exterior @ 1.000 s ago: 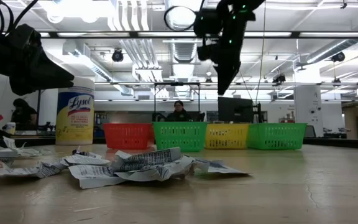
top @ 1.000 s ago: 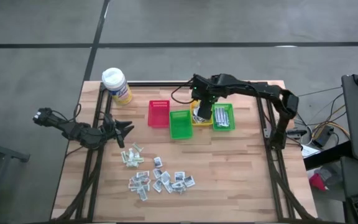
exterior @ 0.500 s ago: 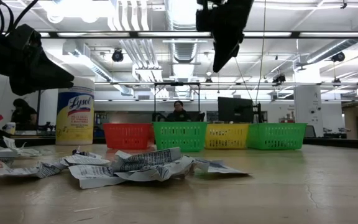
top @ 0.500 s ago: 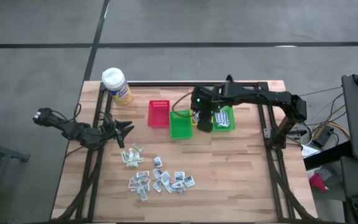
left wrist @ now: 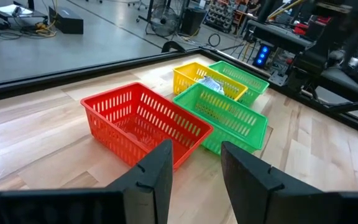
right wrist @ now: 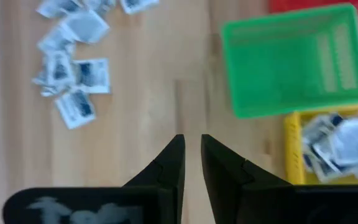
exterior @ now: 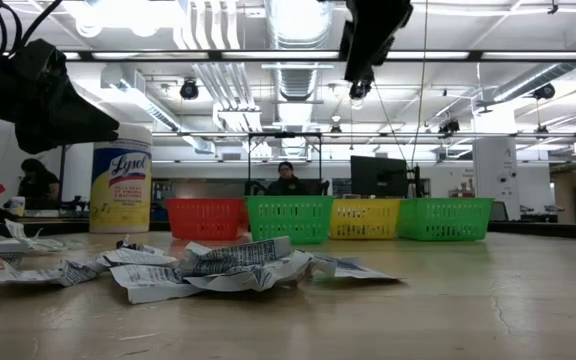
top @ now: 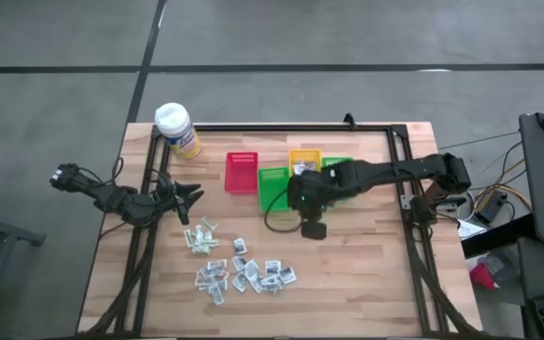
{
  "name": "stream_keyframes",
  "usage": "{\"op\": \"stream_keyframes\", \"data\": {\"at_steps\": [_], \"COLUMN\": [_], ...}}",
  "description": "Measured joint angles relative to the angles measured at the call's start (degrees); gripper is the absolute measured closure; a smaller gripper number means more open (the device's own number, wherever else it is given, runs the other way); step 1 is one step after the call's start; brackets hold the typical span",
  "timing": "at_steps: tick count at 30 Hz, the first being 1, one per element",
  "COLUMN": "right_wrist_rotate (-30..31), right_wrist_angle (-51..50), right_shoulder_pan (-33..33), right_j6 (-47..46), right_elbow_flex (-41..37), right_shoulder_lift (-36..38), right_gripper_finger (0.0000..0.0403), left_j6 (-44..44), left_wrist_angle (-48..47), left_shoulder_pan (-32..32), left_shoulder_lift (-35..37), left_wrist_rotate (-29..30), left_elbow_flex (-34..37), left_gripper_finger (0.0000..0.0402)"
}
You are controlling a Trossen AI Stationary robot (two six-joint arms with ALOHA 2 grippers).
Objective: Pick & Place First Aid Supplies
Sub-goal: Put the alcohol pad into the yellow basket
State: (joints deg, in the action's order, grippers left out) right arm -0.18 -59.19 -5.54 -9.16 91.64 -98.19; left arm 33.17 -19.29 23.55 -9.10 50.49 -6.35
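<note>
Packets (top: 239, 271) look light, thin, crinkly, slippery; best pinched at a raised edge. Right pincer (right wrist: 191, 155) nearly pressed together, empty, above counter (top: 366, 255); left pincer (left wrist: 194, 165) spread, idle.

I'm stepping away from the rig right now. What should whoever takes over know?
Right end effector: empty, fingers nearly together, above bare wood between the bins and the packet pile.
Left end effector: open, empty, waiting at the table's left side, facing the red bin.
Done: some packets lie in the yellow bin. The nearer green bin looks empty.
Left: a loose pile of first aid packets on the front of the table still to be picked and binned.
</note>
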Motion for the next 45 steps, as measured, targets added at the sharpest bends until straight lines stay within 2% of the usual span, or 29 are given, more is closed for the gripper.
{"op": "stream_keyframes", "data": {"at_steps": [5,12,19,32,45], "right_wrist_rotate": [-1.11,-10.65,-10.95,-10.82,-12.05], "right_wrist_angle": [5.14,14.61,15.5,14.83,13.88], "right_shoulder_pan": [-4.01,-8.29,-11.04,-13.24,-13.24], "right_j6": [-0.91,4.26,4.06,-1.15,-2.62], "right_elbow_flex": [0.0,-0.07,-0.09,-0.15,-0.13], "right_shoulder_lift": [-0.03,-0.07,-0.95,-8.86,-14.51], "right_gripper_finger": [0.036,0.036,0.0358,0.0341,0.0283], "left_j6": [0.04,0.09,0.09,0.09,-0.09], "left_wrist_angle": [-0.02,-0.02,-0.02,-0.02,-0.02], "left_shoulder_pan": [-0.01,-0.02,-0.02,-0.01,-0.01], "left_shoulder_lift": [0.0,0.0,0.0,0.0,0.02], "left_wrist_rotate": [-0.01,-0.01,-0.01,-0.02,-0.01], "left_elbow_flex": [0.0,0.0,0.0,0.0,0.02], "left_gripper_finger": [0.0271,0.0271,0.0271,0.0271,0.0271]}}
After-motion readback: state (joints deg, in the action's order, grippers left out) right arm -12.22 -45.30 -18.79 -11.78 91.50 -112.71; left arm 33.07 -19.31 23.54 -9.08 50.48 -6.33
